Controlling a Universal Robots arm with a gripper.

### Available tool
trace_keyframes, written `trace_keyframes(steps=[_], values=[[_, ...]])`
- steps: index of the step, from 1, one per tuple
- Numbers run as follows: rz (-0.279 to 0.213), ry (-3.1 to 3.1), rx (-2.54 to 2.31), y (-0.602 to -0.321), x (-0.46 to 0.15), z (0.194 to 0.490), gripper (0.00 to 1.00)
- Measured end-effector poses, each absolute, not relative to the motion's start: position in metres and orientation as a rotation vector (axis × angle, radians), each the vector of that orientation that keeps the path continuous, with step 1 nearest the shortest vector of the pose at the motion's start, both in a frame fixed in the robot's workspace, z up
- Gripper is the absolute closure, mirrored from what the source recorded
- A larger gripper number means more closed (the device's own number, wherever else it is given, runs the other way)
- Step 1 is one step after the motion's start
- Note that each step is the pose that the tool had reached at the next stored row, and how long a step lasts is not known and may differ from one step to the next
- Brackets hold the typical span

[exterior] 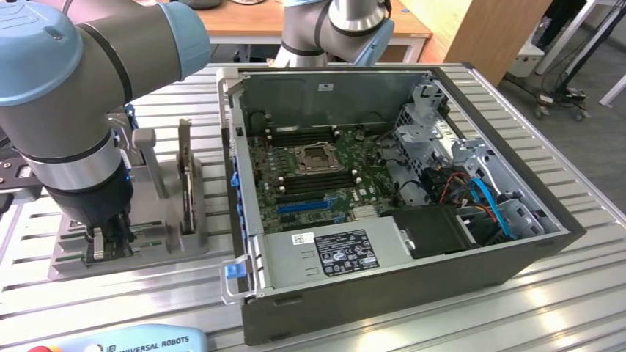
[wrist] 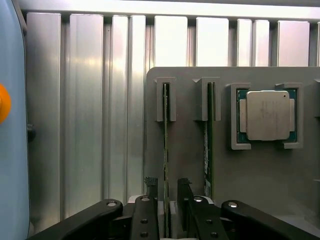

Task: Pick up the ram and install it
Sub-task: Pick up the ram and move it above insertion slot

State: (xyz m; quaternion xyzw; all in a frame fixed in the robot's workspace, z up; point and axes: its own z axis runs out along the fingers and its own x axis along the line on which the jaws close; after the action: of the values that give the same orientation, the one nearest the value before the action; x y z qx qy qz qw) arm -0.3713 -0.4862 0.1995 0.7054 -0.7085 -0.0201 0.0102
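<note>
The work surface is a table (exterior: 146, 308) of ribbed aluminium with long grooves running across it, bright under the room lights. Behind it stand a wooden desk (exterior: 293, 18) and a tall wooden panel (exterior: 479, 29), with cables on the floor at the exterior view's right. A handheld controller (exterior: 127, 341) lies at the table's near edge.

An open computer case (exterior: 391, 286) sits mid-table. Inside it are the green main board (exterior: 313, 169), a grey power box with a label (exterior: 333, 253) and blue and red cables towards the exterior view's right.

Just beside the case, on the exterior view's left, is a grey holder (exterior: 161, 238). The arm (exterior: 78, 110) reaches straight down over it, with the gripper (exterior: 105, 246) low at its near end.

In the wrist view the holder (wrist: 185, 150) carries the ram (wrist: 165, 140) standing on edge in a slot. A second stick (wrist: 208, 140) stands on edge in the next slot, and a square silver processor (wrist: 268, 115) lies flat in a recess beyond that.

The gripper (wrist: 167, 187) is released. Its two fingers (wrist: 151, 187) stand one on each side of the ram with a small gap at either face, so nothing is clamped.

Bare grooved table (wrist: 85, 125) lies open on the ram's outer side. The second stick stands close on its other side, near the finger there. The holder's edge runs just beside the ram's slot.
</note>
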Motion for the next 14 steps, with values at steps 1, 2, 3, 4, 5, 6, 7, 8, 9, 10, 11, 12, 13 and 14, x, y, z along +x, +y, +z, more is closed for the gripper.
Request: trace_keyframes(steps=[1, 2, 3, 4, 5, 6, 7, 8, 9, 10, 11, 12, 13, 14], values=[[-0.063, -2.211, 2.202, -0.4862, -0.3713, 0.1995, 0.65], [-0.063, -2.211, 2.202, -0.4862, -0.3713, 0.1995, 0.73], [-0.063, -2.211, 2.202, -0.4862, -0.3713, 0.1995, 0.73], [-0.063, -2.211, 2.202, -0.4862, -0.3713, 0.1995, 0.73], [-0.063, -2.211, 2.202, -0.4862, -0.3713, 0.1995, 0.73], [-0.063, -2.211, 2.202, -0.4862, -0.3713, 0.1995, 0.73], [-0.063, -2.211, 2.202, -0.4862, -0.3713, 0.1995, 0.73], [-0.063, -2.211, 2.202, -0.4862, -0.3713, 0.1995, 0.73], [-0.063, -2.211, 2.202, -0.4862, -0.3713, 0.1995, 0.73], [-0.063, -2.212, 2.202, -0.4861, -0.3712, 0.1994, 0.73], [-0.063, -2.212, 2.202, -0.4861, -0.3711, 0.1993, 0.73], [-0.063, -2.212, 2.202, -0.4861, -0.3708, 0.1993, 0.73], [-0.063, -2.211, 2.202, -0.4862, -0.3704, 0.1994, 0.73], [-0.063, -2.211, 2.202, -0.4862, -0.3701, 0.1994, 0.73]])
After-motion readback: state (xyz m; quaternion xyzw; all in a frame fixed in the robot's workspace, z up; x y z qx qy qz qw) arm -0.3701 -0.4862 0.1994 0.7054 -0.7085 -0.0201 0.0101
